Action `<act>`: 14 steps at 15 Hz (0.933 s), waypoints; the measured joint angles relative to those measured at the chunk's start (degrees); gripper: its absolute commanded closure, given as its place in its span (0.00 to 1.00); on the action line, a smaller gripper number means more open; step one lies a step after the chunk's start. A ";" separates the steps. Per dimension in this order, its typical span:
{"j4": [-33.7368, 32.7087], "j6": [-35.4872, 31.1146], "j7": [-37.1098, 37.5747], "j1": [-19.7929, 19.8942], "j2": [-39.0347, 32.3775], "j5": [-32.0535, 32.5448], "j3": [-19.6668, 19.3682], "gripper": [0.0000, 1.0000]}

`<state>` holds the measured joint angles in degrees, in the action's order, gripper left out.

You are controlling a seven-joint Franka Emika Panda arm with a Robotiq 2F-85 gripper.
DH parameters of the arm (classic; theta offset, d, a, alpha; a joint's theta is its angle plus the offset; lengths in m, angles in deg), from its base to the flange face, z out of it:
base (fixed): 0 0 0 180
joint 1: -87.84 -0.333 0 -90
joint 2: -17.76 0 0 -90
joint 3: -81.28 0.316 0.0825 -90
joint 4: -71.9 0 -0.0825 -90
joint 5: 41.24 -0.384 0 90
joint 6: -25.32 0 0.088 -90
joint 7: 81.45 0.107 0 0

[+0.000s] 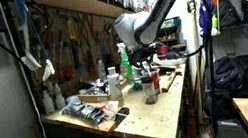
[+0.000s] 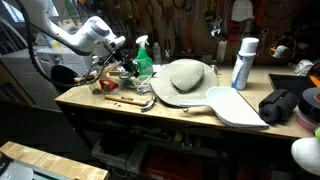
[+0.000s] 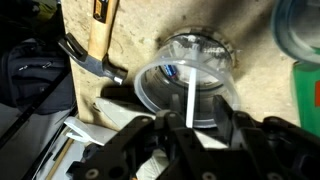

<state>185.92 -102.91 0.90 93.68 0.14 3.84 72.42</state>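
My gripper is partly open around a thin white stick that points down into a clear plastic cup standing on the wooden bench. The stick's lower end reaches inside the cup's rim. In both exterior views the gripper hovers just above the cup near the bench edge. The black fingers hide the cup's near side in the wrist view.
A hammer lies on the bench beside the cup. A green spray bottle and a white bottle stand close by. A grey domed object, a white dustpan and a white can sit further along.
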 measured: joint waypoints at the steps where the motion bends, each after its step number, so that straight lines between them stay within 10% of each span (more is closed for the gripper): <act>1: -0.49 0.00 1.05 -0.38 -0.74 0.15 -0.30 0.22; 4: -1.49 -0.05 1.85 -0.79 -1.18 -0.66 -0.42 0.01; 14: 16.48 -17.66 -33.03 2.94 27.82 -13.54 -2.35 0.00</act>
<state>202.40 -120.57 -32.13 96.62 27.97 -9.71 70.07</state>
